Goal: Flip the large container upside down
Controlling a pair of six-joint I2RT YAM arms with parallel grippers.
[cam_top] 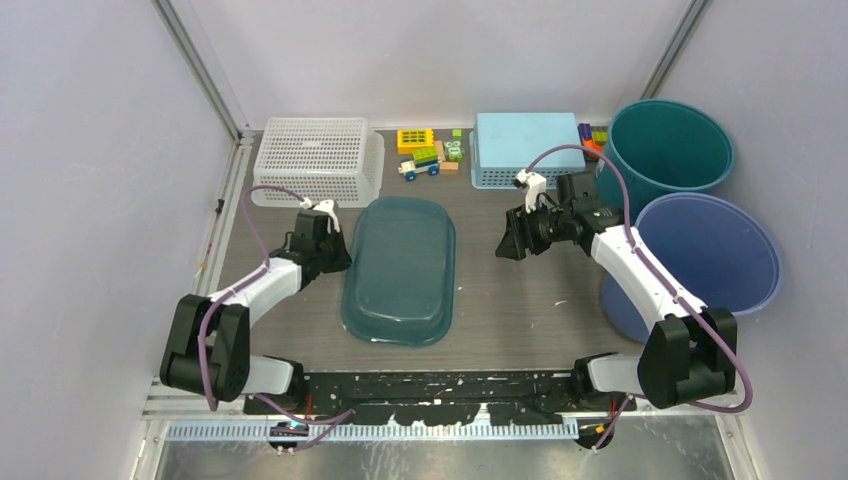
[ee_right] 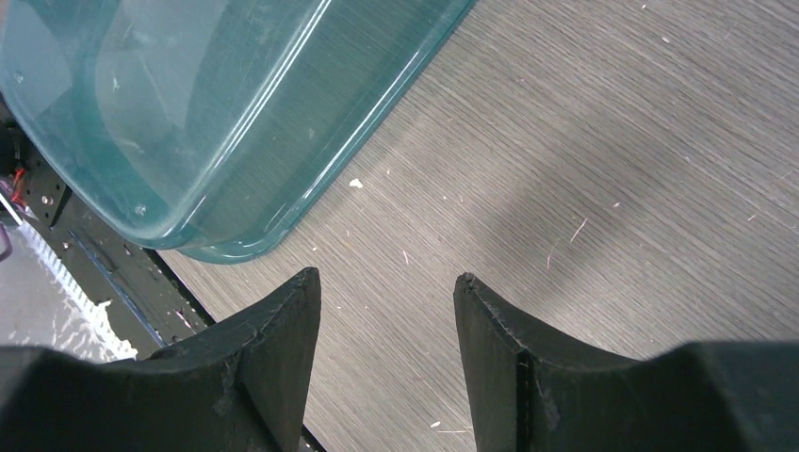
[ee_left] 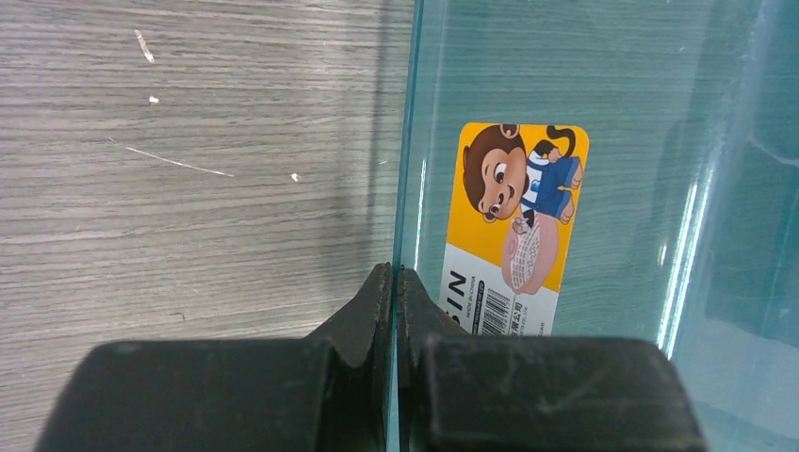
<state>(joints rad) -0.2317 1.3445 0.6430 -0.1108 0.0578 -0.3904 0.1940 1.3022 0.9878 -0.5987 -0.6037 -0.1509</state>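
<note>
The large container (cam_top: 400, 265), a see-through teal tub, lies lengthwise on the middle of the table. My left gripper (cam_top: 340, 250) is at its left side, shut on the thin teal wall (ee_left: 407, 141), which runs up between the two fingertips of the left gripper (ee_left: 394, 273). A yellow monkey sticker (ee_left: 518, 226) shows through the plastic just right of the grip. My right gripper (cam_top: 508, 245) hovers right of the tub, apart from it. In its wrist view the right gripper (ee_right: 386, 282) stands open over bare wood, with the tub's rounded corner (ee_right: 188, 104) at upper left.
A white mesh basket (cam_top: 318, 158) and a light blue basket (cam_top: 525, 148) sit at the back, with toy blocks (cam_top: 428, 152) between them. A teal bucket (cam_top: 668, 145) and a blue bucket (cam_top: 705, 250) stand at the right edge, close behind my right arm.
</note>
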